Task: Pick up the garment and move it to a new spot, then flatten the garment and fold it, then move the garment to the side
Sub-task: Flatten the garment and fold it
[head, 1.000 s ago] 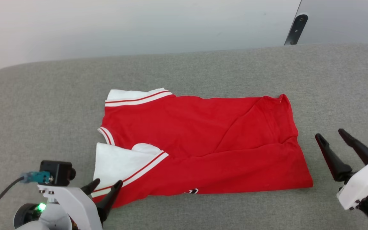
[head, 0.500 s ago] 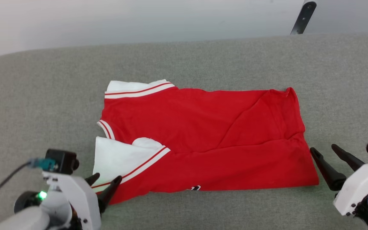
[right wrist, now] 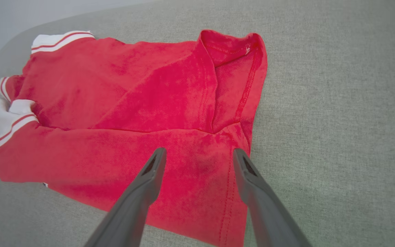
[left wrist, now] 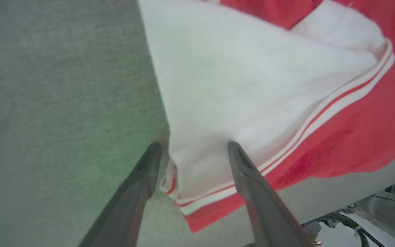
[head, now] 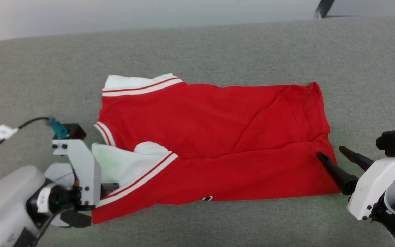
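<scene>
place: indoor room, kind unclear | evidence: grey fabric surface (head: pixel 218 44), bare pale wall (head: pixel 115 13)

The shirt (head: pixel 218 137) is red, with white sleeves and striped trim. It lies spread out and creased, reaching from one claw to the other. The edge of its near white sleeve sits between the spread fingers of the left claw (left wrist: pixel 192 147). Its hem lies at the right claw (right wrist: pixel 199 151), with one fingertip over the cloth and the other at its edge.

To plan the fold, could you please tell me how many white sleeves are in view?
2. One sleeve lies at the garment's far left corner; the other at its near left, by the left gripper. Parts may be folded under.
</scene>
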